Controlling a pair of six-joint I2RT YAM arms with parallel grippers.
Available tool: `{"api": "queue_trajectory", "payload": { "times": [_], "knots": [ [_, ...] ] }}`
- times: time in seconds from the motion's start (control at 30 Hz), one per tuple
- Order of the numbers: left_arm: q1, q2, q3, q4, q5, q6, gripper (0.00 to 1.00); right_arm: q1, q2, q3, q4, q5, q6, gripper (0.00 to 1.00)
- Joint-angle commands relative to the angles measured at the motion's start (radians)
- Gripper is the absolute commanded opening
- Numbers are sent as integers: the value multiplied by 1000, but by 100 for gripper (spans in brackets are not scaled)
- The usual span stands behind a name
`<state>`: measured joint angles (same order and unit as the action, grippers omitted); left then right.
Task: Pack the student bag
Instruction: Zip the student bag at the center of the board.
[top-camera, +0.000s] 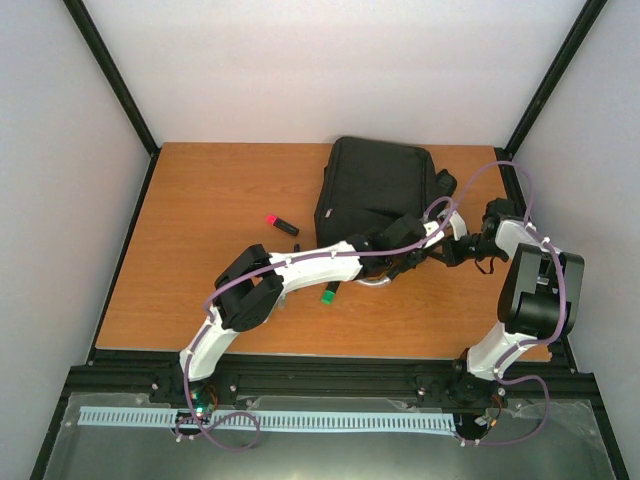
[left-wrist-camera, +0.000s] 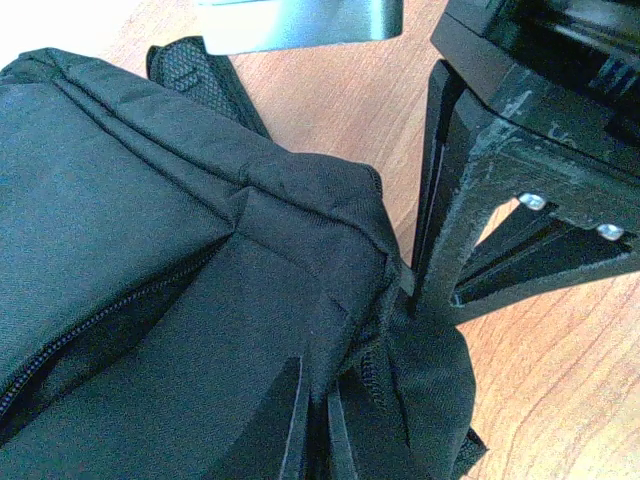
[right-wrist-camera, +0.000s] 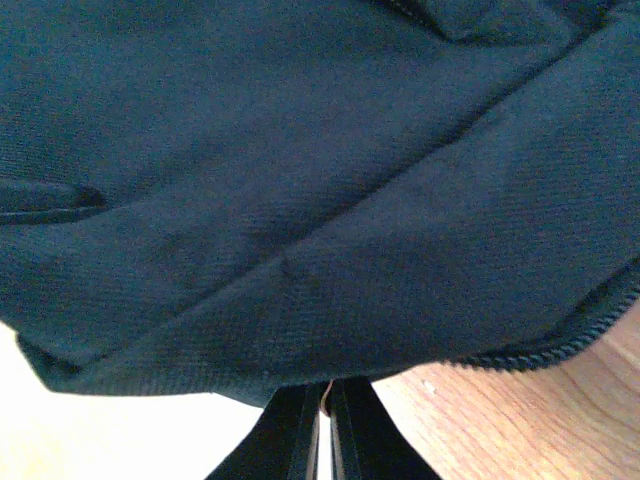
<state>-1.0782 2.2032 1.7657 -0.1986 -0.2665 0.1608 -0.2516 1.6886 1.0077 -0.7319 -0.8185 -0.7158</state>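
My left arm stretches low across the counter (top-camera: 200, 200), its hand (left-wrist-camera: 318, 405) pinching a fold at the near right corner of the student bag (top-camera: 375, 185). My right arm bends in from the bag's right, its hand (right-wrist-camera: 325, 405) pressed together on that corner's hem. The bag lies flat at the counter's far edge, black fabric, one zip gaping.
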Motion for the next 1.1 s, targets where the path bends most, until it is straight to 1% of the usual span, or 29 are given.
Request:
{"api": "queue_trajectory", "payload": {
  "times": [0.0,0.2,0.37,0.67,0.77,0.87,0.9,0.97,1.03,1.07],
  "knots": [
    [-3,-91,1,54,2,-14,1,2,-3,23,25,93,0,3],
    [-3,-110,-38,66,15,-12,1,-31,12,20,30,197,-10,3],
    [-3,-132,-80,83,91,-4,1,-45,66,63,56,240,27,3],
    [-3,-155,-117,105,196,-10,1,-44,187,229,75,263,132,3],
    [-3,-151,-111,103,205,-13,1,-44,196,246,72,266,135,3],
    [-4,-144,-105,103,207,-16,1,-44,170,216,78,275,126,3],
    [-3,-141,-102,104,206,-18,1,-44,157,204,78,283,124,5],
    [-3,-122,-73,95,201,-24,1,-49,117,177,72,294,121,20],
    [-3,-88,-11,67,204,-28,2,-68,60,152,57,285,122,34],
    [-3,-67,20,55,208,-31,2,-81,31,144,42,277,119,38]
  ]
}}
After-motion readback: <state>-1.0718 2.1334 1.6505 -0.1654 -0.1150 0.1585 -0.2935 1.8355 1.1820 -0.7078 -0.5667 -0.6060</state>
